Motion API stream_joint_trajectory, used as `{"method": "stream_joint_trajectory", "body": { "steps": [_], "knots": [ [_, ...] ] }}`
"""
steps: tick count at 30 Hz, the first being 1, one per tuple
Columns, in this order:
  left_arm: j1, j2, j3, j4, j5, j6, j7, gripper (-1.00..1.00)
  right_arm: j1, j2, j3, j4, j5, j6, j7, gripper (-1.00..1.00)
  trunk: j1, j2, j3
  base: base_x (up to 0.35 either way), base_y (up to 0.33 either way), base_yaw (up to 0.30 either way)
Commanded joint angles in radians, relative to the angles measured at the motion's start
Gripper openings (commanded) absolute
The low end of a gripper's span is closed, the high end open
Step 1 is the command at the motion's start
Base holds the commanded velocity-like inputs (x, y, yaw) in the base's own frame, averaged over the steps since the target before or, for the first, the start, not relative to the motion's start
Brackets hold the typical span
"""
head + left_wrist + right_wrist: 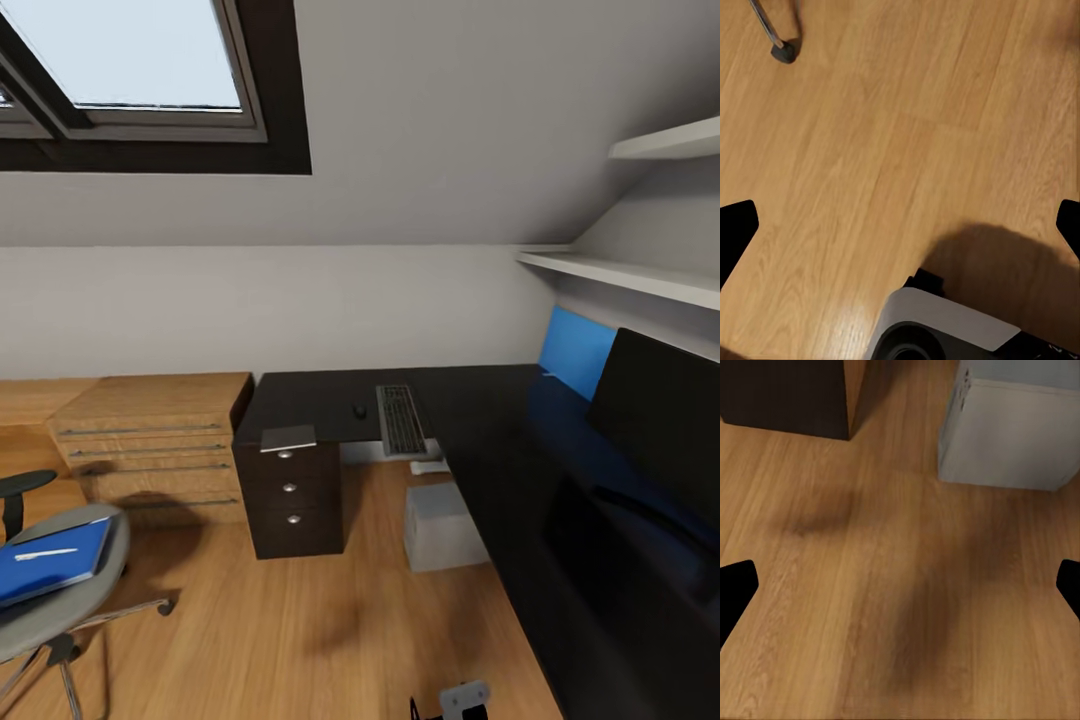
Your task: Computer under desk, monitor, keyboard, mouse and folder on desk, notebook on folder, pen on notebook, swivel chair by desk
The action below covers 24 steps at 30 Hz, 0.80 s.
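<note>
The black desk (520, 470) with its blue back panel runs along the right wall, and the monitor (660, 420) stands on it. The keyboard (400, 418) lies where this top meets the cabinet desk, with the mouse (359, 410) just left of it. A grey notebook (288, 437) rests on the cabinet desk's front corner. The pale grey computer (445, 525) (1012, 427) sits on the floor under the desk. At lower left, the swivel chair (100, 590) carries the blue folder (70, 570) with the pen (45, 553) on it. My left gripper (902, 229) and right gripper (902, 589) hang open over bare floor.
A black cabinet (290, 500) (784, 397) with silver knobs stands under the cabinet desk. A light wooden drawer unit (150, 440) is against the back wall. Wall shelves (640, 275) hang over the desk. A chair castor (784, 51) and my base (945, 330) are near the left gripper.
</note>
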Motion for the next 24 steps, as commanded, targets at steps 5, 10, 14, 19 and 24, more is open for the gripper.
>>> {"method": "stream_joint_trajectory", "body": {
  "steps": [5, 10, 14, 19, 24],
  "knots": [
    [-0.001, 0.001, -0.008, 0.000, 0.010, -0.005, 0.006, 1.00, -0.001, 0.000, 0.008, 0.001, -0.009, -0.003, -0.003, 1.00, 0.001, -0.001, -0.001, 0.332, 0.067, 0.000],
    [-0.001, 0.001, -0.008, 0.000, 0.010, -0.005, 0.006, 1.00, -0.001, 0.000, 0.008, 0.001, -0.009, -0.003, -0.003, 1.00, 0.001, -0.001, -0.001, 0.327, 0.138, 0.000],
    [-0.001, 0.001, -0.008, 0.000, 0.010, -0.005, 0.006, 1.00, -0.001, 0.000, 0.009, 0.001, -0.009, -0.003, -0.003, 1.00, 0.001, -0.001, -0.001, 0.322, 0.171, 0.000],
    [-0.001, 0.001, -0.008, 0.000, 0.010, -0.005, 0.006, 1.00, -0.001, 0.000, 0.009, 0.001, -0.007, -0.003, -0.003, 1.00, 0.001, -0.001, -0.002, 0.320, 0.181, 0.000],
    [-0.001, 0.000, -0.008, 0.000, 0.010, -0.005, 0.005, 1.00, -0.001, 0.001, 0.011, -0.006, -0.007, -0.003, -0.003, 1.00, 0.001, -0.001, -0.002, 0.320, 0.130, 0.000]
  ]
}}
